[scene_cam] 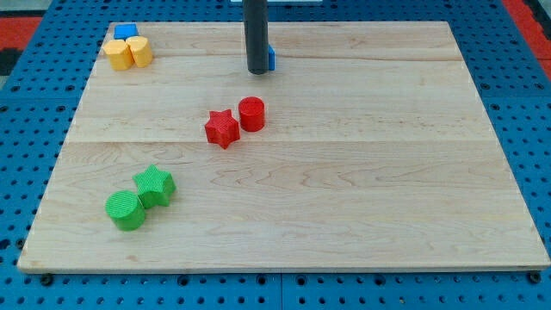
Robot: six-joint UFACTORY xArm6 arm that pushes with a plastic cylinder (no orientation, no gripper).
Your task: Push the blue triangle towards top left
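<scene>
While you scan from the view's left, you meet the blocks farthest from my tip: a green cylinder touching a green star, well below and to the left of the rod. Up near the wooden board's top-left corner, far left of the tip, sit two yellow blocks pressed together, with a small blue block just behind them. Below the tip and slightly left you find a red star, touching a red cylinder almost directly beneath the rod. The tip is a plain rod end with nothing to spread or pinch. The blue triangle peeks out right against the rod's right side, mostly hidden.
</scene>
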